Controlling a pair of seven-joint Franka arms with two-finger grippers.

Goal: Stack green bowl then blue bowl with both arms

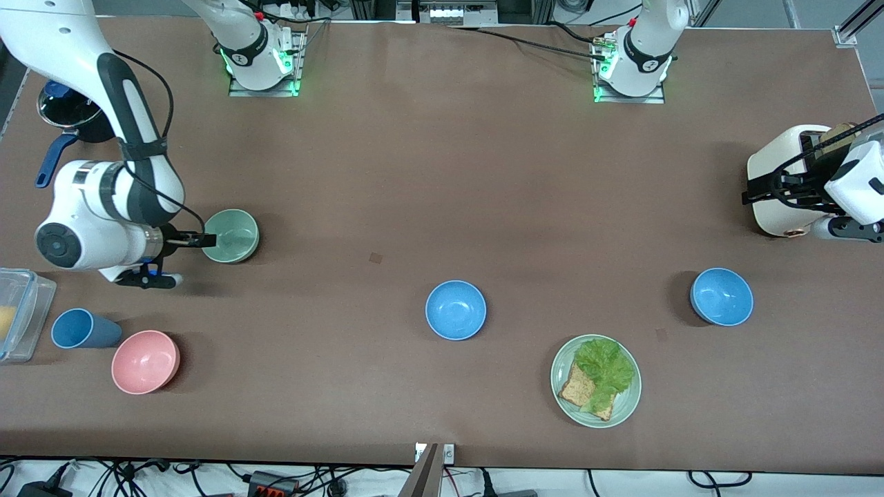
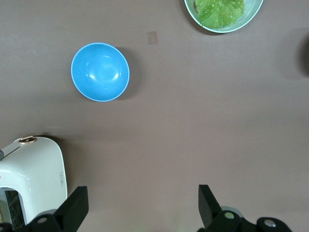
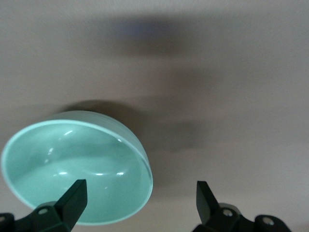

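A brown worktop [image 1: 442, 172] carries scattered dishes. At the right arm's end, the right gripper [image 1: 200, 239] sits low at the green bowl [image 1: 233, 235], fingers spread wide with one above the bowl, nothing pinched yet. A good grasp likely means closing squarely on the rim wall, then lifting level so the bowl does not tip. It is pale mint, glossy, upright and empty. One blue bowl [image 1: 456, 310] lies mid-worktop; another [image 1: 722, 297] lies toward the left arm's end. There the left gripper [image 2: 142, 208] waits, open and empty, over bare worktop beside a white toaster [image 1: 780, 183].
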